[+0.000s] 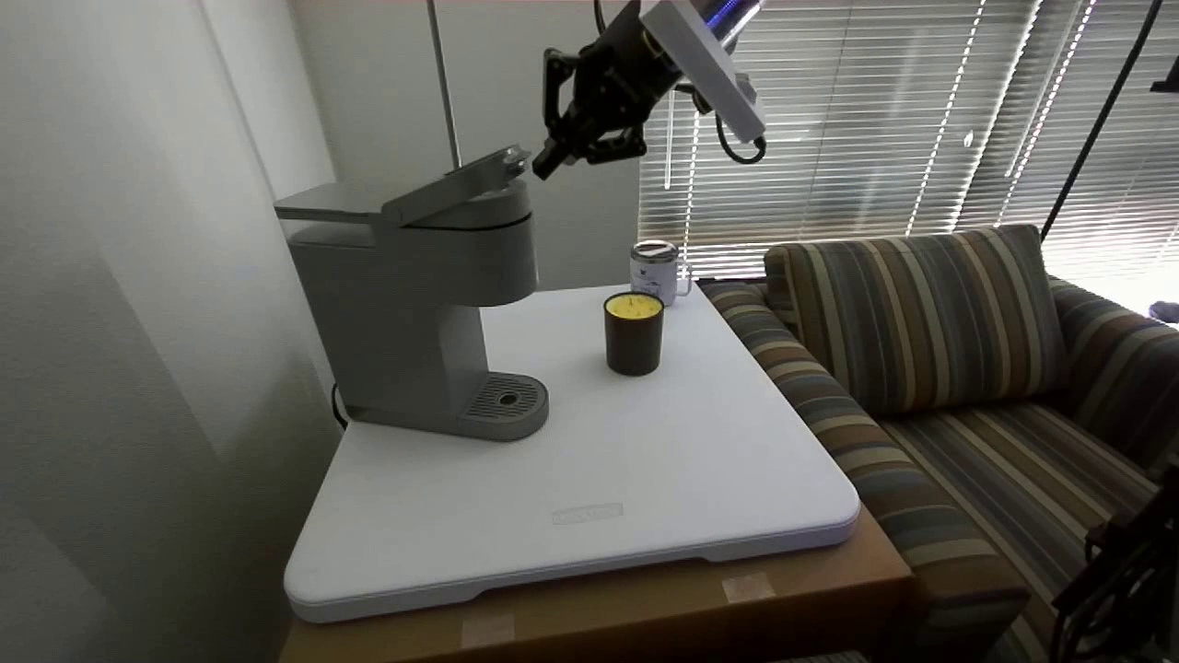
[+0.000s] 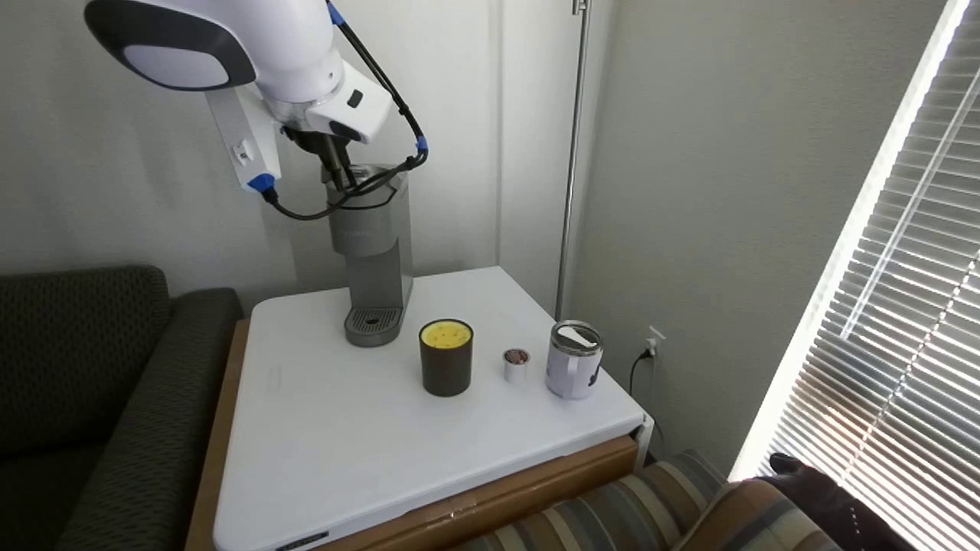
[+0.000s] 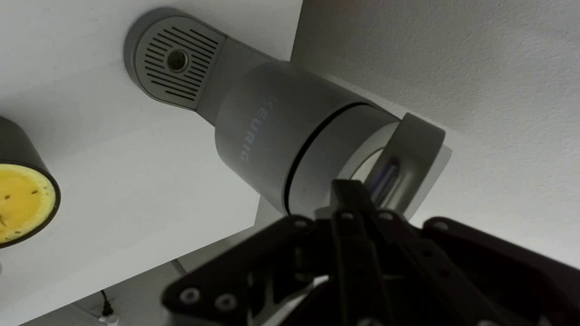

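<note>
My gripper (image 1: 543, 169) has its black fingers together, with nothing between them. It hangs by the top front of a grey Keurig coffee maker (image 1: 414, 313). The machine's lid (image 1: 451, 189) stands tilted partly up, and the fingertips are close to its front edge; whether they touch it I cannot tell. In the wrist view, the gripper (image 3: 351, 190) overlaps the lid's handle end (image 3: 417, 140), and part of the pale opening beneath the lid shows. An exterior view has the gripper (image 2: 344, 182) in front of the machine's top (image 2: 371, 172), partly covered by a cable.
A dark jar with yellow contents (image 2: 446, 367) stands on the white table (image 2: 344, 444). To its side are a small pod (image 2: 516, 367) and a lidded white mug (image 2: 573, 363). A wall (image 1: 184, 276) rises close behind the machine. The arm's black cable (image 2: 306, 216) loops low.
</note>
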`<state>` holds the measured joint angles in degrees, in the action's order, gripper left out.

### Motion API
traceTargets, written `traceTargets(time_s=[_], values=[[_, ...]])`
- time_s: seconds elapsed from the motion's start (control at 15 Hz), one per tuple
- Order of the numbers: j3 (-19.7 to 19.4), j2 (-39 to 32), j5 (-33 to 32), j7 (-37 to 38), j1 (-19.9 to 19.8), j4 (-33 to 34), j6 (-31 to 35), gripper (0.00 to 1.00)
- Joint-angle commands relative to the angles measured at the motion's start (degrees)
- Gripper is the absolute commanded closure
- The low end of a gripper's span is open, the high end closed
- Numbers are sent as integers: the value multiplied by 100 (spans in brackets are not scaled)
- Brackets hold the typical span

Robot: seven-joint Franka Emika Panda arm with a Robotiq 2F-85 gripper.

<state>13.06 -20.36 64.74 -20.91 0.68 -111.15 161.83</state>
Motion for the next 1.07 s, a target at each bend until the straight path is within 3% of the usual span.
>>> traceTargets(time_s=[0.0, 1.0], values=[[34, -69, 87, -143, -83, 149, -138, 100], [93, -48, 178, -300, -86, 306, -94, 100]])
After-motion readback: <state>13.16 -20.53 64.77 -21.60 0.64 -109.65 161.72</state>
